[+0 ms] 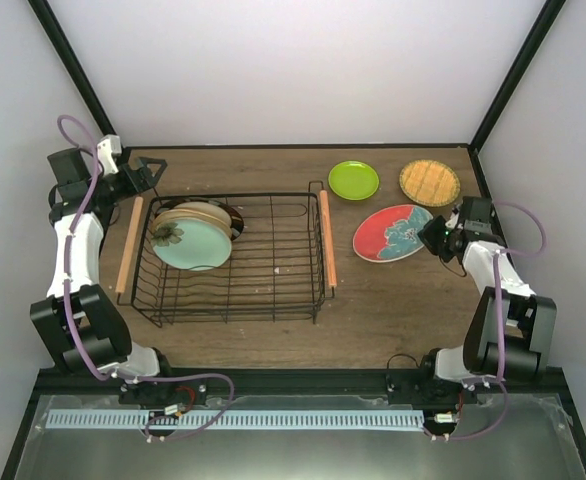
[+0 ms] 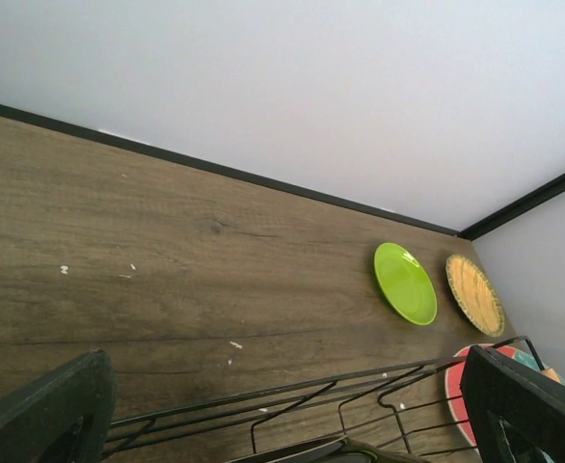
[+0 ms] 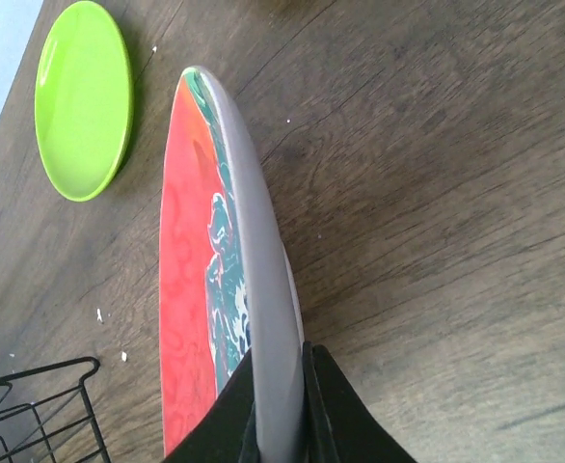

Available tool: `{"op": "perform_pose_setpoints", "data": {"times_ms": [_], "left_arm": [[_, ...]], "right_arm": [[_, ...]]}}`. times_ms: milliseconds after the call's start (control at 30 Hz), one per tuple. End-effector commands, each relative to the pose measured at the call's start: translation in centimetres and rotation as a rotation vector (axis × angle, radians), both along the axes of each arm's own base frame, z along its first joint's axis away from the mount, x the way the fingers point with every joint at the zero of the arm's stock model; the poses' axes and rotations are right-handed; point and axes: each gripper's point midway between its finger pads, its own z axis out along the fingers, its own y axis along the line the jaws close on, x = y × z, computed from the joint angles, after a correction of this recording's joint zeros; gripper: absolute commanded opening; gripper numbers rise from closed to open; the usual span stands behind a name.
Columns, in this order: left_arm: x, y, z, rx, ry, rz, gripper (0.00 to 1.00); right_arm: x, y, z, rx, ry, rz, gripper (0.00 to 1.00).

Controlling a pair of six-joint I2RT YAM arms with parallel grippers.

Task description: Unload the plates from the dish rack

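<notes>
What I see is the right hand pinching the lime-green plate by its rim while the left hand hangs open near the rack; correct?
Not quite. The right wrist view shows the right hand pinching the red plate by its rim; the lime-green plate lies apart, untouched. The rest holds.

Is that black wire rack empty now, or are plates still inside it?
Not empty. The dish rack holds plates at its left end: a pale teal plate showing on top, beige ones behind it.

The pale teal plate hides most of the beige plate behind; the red plate runs off the right wrist view's bottom.
</notes>
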Motion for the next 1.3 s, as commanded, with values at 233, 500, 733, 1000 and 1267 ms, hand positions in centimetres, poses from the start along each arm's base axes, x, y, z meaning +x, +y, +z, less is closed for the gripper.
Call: {"op": "perform_pose_setpoints", "data": {"times_ms": [233,500,733,1000,1267], "left_arm": [[-0.4,-0.6,0.4,0.005,-0.030,-0.023,1.00],[-0.3,-0.5,-0.2,-0.002,-0.017,-0.015,1.00],[-0.2,-0.6,-0.3,-0.006,-0.012,-0.020,1.00],[-0.4,-0.7,-0.2,-0.002,-0.018,-0.029,1.00],[-0.7,-0.9,-0.2,-0.002,-0.023,-0.033,1.00]], "right_arm": [[0.9,0.7,0.1,0.078,-0.052,0.015,0.12],[-3.2,1.1,-1.7,0.078,0.030,-0.029,0.13],[-5.8,1.4,-4.3,0.080,0.105,-0.048,0.36],[-6.6,1.3,-6.0,0.065,0.149,-0.043,0.43],[-8.7,0.6,-8.2,0.029,0.274,-0.081,0.61]]}}
